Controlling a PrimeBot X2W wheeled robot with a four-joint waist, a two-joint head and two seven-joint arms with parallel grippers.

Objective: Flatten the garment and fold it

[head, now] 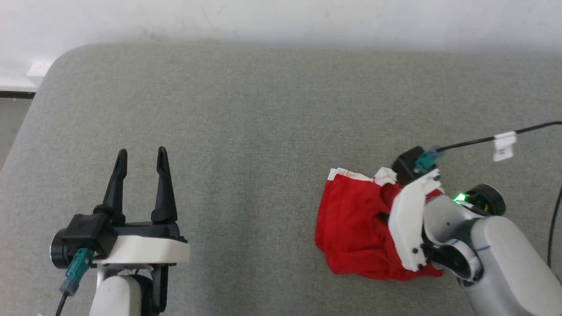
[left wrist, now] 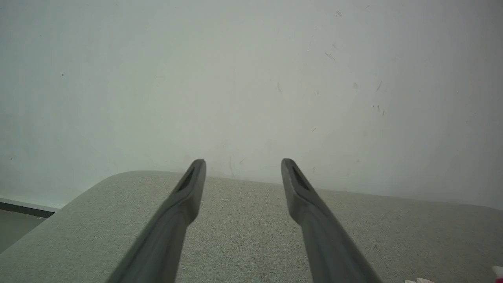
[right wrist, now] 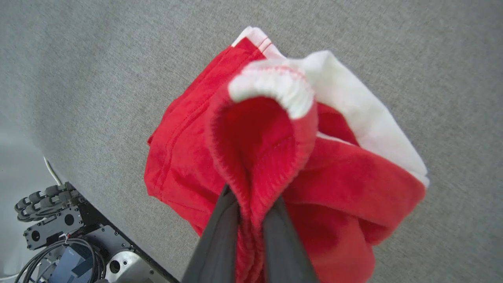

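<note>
Surface: grey woven pad (head: 263,109) spreads under and ahead of both pincers; its near edge is cut off in the head view.
Wall: pale wall (left wrist: 251,78) rises beyond the left pincer's tips, with faint scuffs too small to read.
Garment: red garment (head: 351,219) with white bands lies bunched on the pad around the right pincer (right wrist: 251,196), well apart from the left pincer (head: 142,151). Creases hide its full outline, and the arm covers its right side in the head view.
Forearm: pale right forearm (head: 496,254) and its white wrist plate lie over the right pincer in the head view, hiding the fingertips there.
Left pincer: jaws spread wide over the pad; it does not touch the pad, and the finger roots are blurred in its wrist view.
Right pincer: narrow, clamped on a raised red ridge of the garment, tips buried in the fabric.
Base: dark robot base (right wrist: 59,236) with coiled wires sits behind and left of the right pincer, cut off by the frame.
Cable: black cable (head: 474,141) leaves the right wrist and runs off frame, carrying a white tag (head: 504,147) with no legible print.
</note>
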